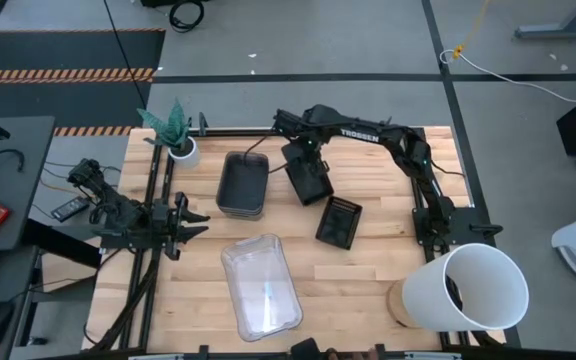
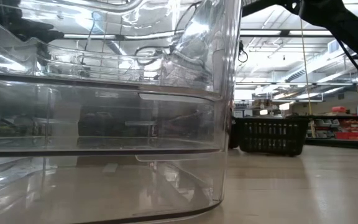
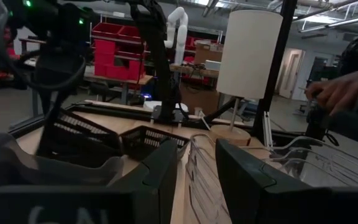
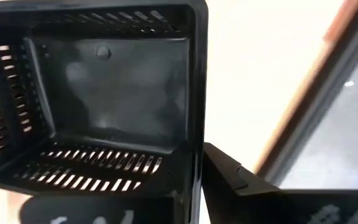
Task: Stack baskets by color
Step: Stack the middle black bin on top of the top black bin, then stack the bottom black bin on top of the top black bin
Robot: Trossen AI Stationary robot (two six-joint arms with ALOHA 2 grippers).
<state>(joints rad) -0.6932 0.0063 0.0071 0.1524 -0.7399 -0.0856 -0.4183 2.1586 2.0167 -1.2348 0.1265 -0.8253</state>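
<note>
My right gripper (image 1: 306,168) reaches over the table's far middle and is shut on a black slotted tray (image 1: 309,182). That tray fills the right wrist view (image 4: 104,106). A second black tray (image 1: 339,222) lies flat just to the right of it. A stack of dark-grey baskets (image 1: 243,184) sits left of the held tray. A clear basket (image 1: 260,285) rests on its bottom near the front edge and fills the low view (image 2: 104,112). My left gripper (image 1: 180,222) waits at the table's left edge, open, with nothing between its fingers (image 3: 197,180). My right gripper has the black tray by one side wall (image 4: 196,143), with one finger (image 4: 241,183) outside the wall and the other inside the tray. The fingers come from above, pointing steeply down. The tray is tilted. I cannot tell whether its lower end touches the table.
A lamp with a big white shade stands at the front right corner on a round wooden base. A small white plant pot (image 1: 182,150) stands at the far left. Bare wood shows between the clear basket and the lamp. A person's hand (image 3: 337,93) shows beyond the table.
</note>
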